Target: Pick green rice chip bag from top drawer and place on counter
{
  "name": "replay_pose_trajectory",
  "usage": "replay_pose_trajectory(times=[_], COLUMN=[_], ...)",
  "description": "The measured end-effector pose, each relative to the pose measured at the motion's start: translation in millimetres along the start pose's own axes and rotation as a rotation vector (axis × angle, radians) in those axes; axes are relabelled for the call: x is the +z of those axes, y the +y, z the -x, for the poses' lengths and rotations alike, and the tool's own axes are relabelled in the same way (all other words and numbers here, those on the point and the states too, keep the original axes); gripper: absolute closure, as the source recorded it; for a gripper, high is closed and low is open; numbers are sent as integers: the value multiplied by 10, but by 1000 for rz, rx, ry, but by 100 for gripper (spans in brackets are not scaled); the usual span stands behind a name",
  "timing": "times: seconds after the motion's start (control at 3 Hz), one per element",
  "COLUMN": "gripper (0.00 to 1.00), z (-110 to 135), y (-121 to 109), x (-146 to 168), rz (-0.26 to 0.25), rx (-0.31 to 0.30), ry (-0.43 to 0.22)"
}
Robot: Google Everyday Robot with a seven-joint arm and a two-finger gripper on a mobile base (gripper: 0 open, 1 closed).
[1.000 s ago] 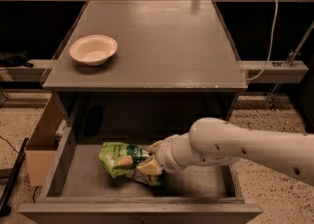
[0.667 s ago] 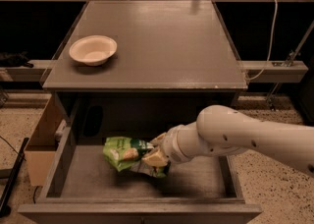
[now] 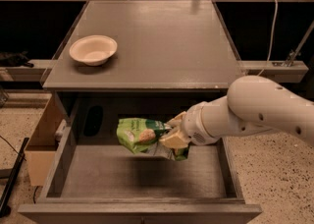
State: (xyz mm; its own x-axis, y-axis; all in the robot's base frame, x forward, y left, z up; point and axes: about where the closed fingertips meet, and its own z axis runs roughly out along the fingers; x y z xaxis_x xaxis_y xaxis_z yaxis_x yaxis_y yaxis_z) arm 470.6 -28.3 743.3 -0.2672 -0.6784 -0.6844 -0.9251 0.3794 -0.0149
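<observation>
The green rice chip bag (image 3: pixel 140 134) hangs in the air above the open top drawer (image 3: pixel 142 174), casting a shadow on the drawer's grey bottom. My gripper (image 3: pixel 172 134) reaches in from the right on a thick white arm and is shut on the bag's right end. The bag is below the level of the counter (image 3: pixel 157 41), in front of the cabinet's front edge.
A white bowl (image 3: pixel 93 49) stands on the counter's left side. A tan wooden box (image 3: pixel 41 137) sits on the floor left of the drawer. A dark opening (image 3: pixel 93 120) shows at the drawer's back left. Metal rails run behind the counter.
The gripper has lifted the bag up off the drawer bottom and moved it slightly right; the arm has risen with it.
</observation>
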Motion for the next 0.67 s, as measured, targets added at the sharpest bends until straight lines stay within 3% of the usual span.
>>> replay_pose_trajectory(times=[0.33,0.67], gripper=[100,100], z=[253,473], y=[-94,-145], x=[-510,-814], rz=[-25,-41], rx=[-44,-85], ry=[-20,-36])
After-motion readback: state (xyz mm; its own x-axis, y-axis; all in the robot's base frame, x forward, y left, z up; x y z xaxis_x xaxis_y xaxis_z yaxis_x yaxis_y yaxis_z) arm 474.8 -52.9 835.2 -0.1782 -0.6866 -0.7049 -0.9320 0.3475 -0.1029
